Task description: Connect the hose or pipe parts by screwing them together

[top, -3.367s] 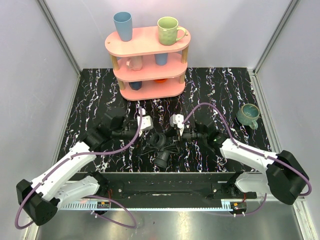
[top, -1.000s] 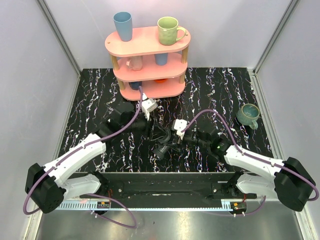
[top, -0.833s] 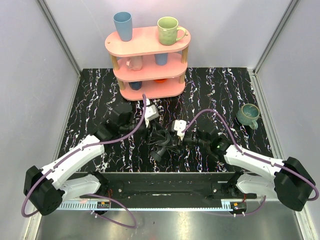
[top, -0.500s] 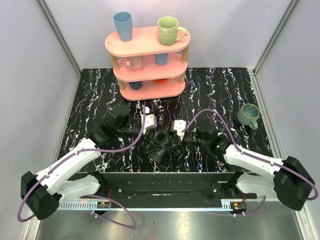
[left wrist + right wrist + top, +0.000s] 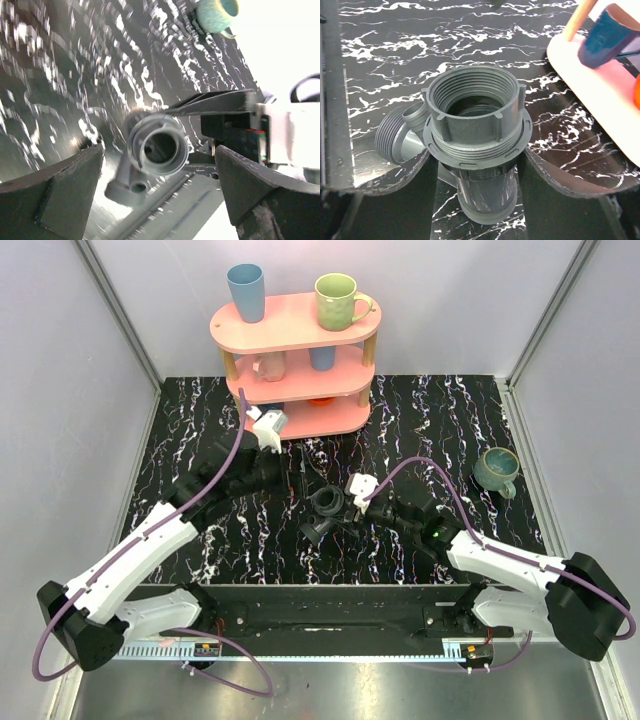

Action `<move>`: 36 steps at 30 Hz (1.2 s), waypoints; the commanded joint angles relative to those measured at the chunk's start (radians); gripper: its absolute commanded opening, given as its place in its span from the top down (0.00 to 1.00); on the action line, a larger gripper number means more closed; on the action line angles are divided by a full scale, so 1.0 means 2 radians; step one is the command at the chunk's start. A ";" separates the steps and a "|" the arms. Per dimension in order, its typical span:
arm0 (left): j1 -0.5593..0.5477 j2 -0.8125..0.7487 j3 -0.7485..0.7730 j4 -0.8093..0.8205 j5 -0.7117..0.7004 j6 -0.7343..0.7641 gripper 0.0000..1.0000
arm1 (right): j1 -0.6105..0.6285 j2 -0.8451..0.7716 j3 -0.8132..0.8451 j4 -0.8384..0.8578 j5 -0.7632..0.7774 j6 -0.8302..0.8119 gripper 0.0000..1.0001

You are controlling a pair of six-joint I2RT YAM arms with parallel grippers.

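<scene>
Fittings [image 5: 477, 117], T-shaped, stand at the desk [image 5: 430, 420] centre, clamped from 3 o'clock by the right tool [image 5: 476, 160], seemingly to steady them, while the left tool [image 5: 160, 177] hangs at 11 o'clock, fingers apart, probably ready to turn the collar.

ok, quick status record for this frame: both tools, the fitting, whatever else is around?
left tool: open, holding nothing, clear of the fitting, facing its open end
right tool: closed on the pipe fitting, gripping its lower body from both sides
pipe fitting: T-shaped, threaded collar facing the right wrist camera
other: pink shelf at the back; teal mug far right
</scene>
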 commanded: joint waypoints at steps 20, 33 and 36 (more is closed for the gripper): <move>-0.002 0.080 0.027 -0.080 -0.022 -0.387 0.09 | 0.006 -0.007 0.017 0.020 0.067 -0.040 1.00; -0.011 0.120 0.059 -0.092 -0.034 -0.365 0.08 | 0.014 0.005 0.017 0.014 0.077 -0.053 1.00; -0.016 0.123 0.057 -0.093 -0.033 -0.366 0.10 | 0.014 0.006 0.017 0.015 0.077 -0.052 1.00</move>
